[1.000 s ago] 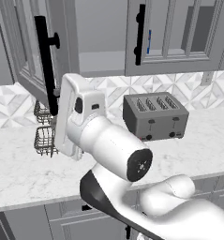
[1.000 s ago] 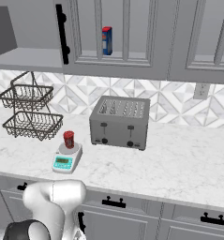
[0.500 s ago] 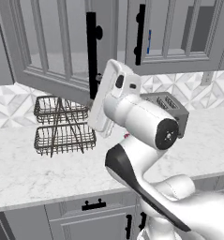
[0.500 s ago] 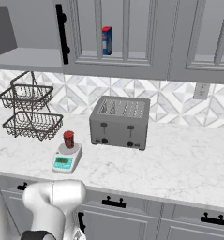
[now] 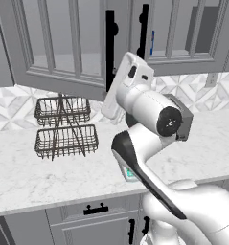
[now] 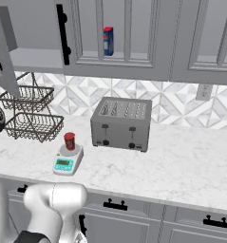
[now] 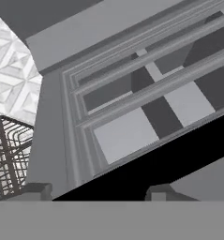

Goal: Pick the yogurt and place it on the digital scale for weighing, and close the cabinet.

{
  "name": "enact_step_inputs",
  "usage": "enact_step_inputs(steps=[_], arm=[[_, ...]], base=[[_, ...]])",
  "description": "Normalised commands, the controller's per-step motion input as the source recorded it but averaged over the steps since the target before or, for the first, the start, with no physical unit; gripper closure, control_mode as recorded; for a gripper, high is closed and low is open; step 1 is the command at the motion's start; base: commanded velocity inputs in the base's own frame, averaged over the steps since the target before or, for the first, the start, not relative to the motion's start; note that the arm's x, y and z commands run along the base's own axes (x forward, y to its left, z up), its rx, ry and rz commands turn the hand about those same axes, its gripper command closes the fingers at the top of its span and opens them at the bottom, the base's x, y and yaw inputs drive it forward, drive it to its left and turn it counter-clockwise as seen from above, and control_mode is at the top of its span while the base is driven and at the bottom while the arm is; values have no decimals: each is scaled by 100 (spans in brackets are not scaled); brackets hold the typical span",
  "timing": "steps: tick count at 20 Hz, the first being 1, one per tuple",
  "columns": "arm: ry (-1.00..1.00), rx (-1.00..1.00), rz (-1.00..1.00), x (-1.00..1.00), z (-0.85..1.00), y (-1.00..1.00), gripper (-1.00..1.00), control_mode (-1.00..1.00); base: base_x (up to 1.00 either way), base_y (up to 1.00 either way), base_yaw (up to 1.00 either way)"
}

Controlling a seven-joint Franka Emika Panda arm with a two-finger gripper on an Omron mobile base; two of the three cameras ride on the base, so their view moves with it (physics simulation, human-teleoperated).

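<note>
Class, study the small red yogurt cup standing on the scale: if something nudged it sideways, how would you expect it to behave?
The yogurt looks small and upright on the digital scale, so it is probably light and would slide or tip easily. Its round shape suggests it would roll once it is on its side. The round plate beneath gives little margin.

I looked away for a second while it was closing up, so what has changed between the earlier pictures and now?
The large grey wall cabinet door has swung further toward shut: in the left base view its black bar handle moved rightward, close to the neighbouring door's handle. The white arm followed it, with the handle between its gripper fingers. The small red yogurt cup remains on the small white digital scale; the grey toaster and wire baskets stayed put.
</note>
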Motion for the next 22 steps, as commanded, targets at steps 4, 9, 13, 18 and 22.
enact_step_inputs(steps=[4,9,13,18,22], arm=[[0,1,-4,100,-17,-11,-100,-100],[0,0,-2,100,-16,-1,-100,-100],[0,0,-6,100,-19,3,-100,-100],[-2,0,-10,100,-20,15,-100,-100],[-1,0,-10,100,-17,12,-100,-100]], base=[[0,0,0],[0,0,0],[0,0,0],[0,0,0],[0,0,0]])
